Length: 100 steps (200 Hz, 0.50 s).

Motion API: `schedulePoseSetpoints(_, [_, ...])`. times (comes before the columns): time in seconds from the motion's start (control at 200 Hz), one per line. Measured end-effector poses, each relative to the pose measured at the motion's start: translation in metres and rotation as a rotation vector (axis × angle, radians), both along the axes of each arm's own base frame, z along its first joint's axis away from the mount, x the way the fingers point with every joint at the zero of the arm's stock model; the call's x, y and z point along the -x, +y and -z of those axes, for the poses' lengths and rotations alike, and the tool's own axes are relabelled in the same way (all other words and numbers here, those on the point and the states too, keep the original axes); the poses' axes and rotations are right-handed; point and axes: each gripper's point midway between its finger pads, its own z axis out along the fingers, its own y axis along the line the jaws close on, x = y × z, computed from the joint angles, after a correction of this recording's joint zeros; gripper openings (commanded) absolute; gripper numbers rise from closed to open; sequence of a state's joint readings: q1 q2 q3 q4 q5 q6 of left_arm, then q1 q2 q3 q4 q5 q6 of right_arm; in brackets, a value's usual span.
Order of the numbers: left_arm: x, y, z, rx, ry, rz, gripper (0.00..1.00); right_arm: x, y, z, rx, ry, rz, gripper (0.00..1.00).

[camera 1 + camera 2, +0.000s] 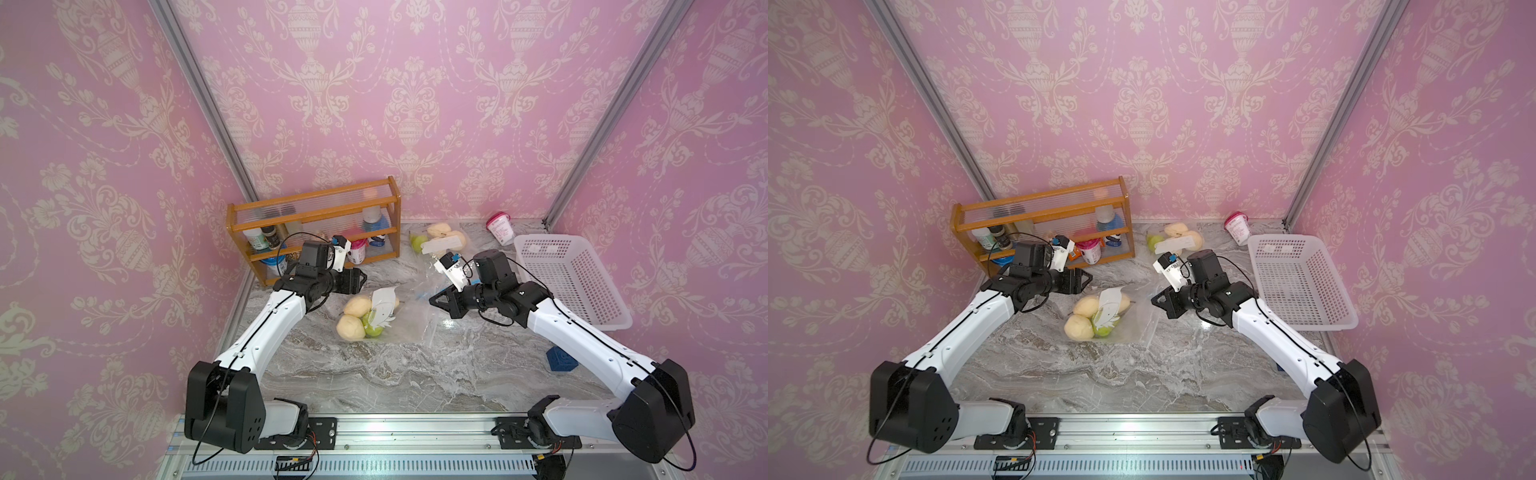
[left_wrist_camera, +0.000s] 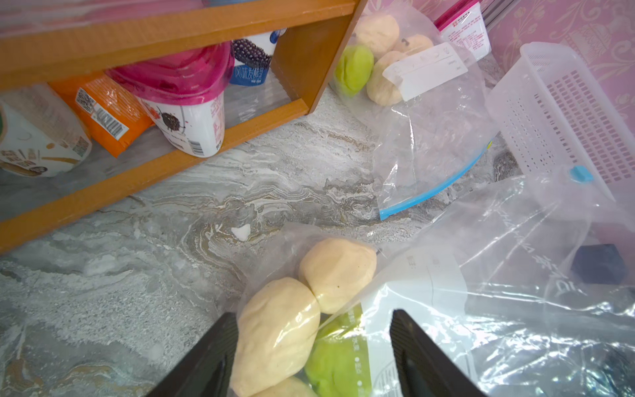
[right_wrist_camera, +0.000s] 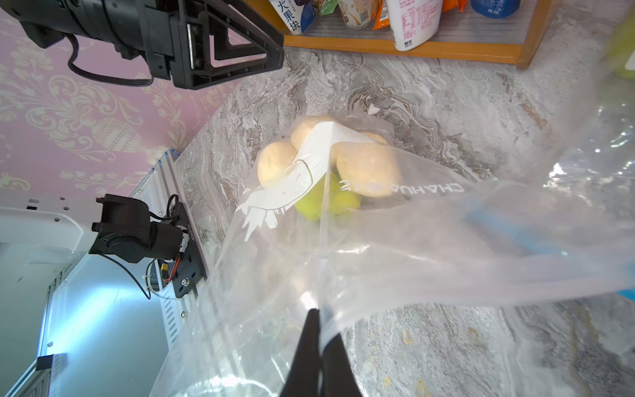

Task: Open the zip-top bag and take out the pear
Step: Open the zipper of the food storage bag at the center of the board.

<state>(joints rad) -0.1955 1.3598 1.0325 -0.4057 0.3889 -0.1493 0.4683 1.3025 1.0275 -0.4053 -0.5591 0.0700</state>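
Clear-plastic zip-top bag [image 1: 405,320] mid-tabletop, green pear [image 1: 372,329] inside among pale fruits [image 1: 351,326] | right gripper [image 3: 318,312] clenched on the bag's zip-end film | left gripper [image 2: 314,318] released, above fruit end | step: opening the mouth | next: left pinches opposite lip, pull apart

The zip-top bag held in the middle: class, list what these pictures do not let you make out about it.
1) Zip open or shut: the zip-top bag's blue strip is blurred in the right wrist view, too small in both top views.
2) Which fruit is the pear: the white label and creased film cover the green fruit.
3) Fruit count: pieces overlap, and the left wrist view's edge cuts some off.
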Motion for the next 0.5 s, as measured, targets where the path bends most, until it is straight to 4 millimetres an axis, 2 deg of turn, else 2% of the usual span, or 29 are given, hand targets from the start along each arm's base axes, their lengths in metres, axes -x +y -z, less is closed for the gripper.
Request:
schedulePoseSetpoints(0.19, [0.012, 0.006, 0.023, 0.018, 0.096, -0.027, 0.72, -0.012, -0.022, 0.011, 0.032, 0.007, 0.061, 0.0])
schedulePoseSetpoints(0.315, [0.025, 0.005, 0.036, 0.037, 0.162, -0.022, 0.68, -0.019, -0.032, 0.016, 0.04, 0.016, 0.099, 0.0])
schedulePoseSetpoints(0.5, [0.05, 0.007, 0.042, 0.041, 0.245, -0.02, 0.68, -0.025, -0.035, 0.013, 0.024, 0.004, 0.123, 0.0])
